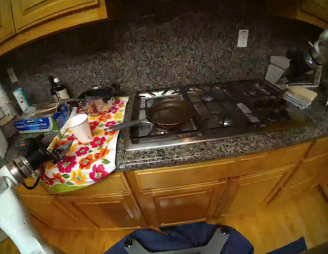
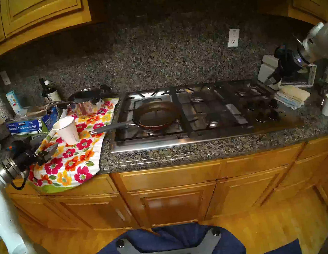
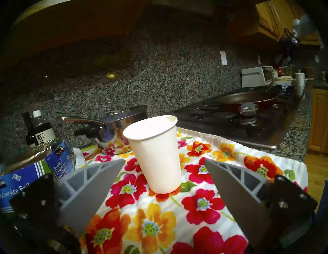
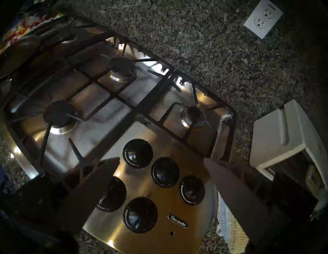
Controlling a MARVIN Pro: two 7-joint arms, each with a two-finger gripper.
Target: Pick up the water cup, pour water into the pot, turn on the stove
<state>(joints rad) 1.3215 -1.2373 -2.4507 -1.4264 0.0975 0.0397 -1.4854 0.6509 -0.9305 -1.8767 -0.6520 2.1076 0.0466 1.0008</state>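
Water cup (image 3: 156,154) stands upright on the floral towel (image 3: 204,204) on the counter (image 1: 214,148), ahead of the left pincer (image 3: 164,164), whose fingers are spread and clear of it. Pot (image 1: 170,113) sits on the stove (image 1: 182,141) at the cup's three o'clock. Right pincer (image 4: 161,161) hangs spread above the knobs (image 4: 165,172).
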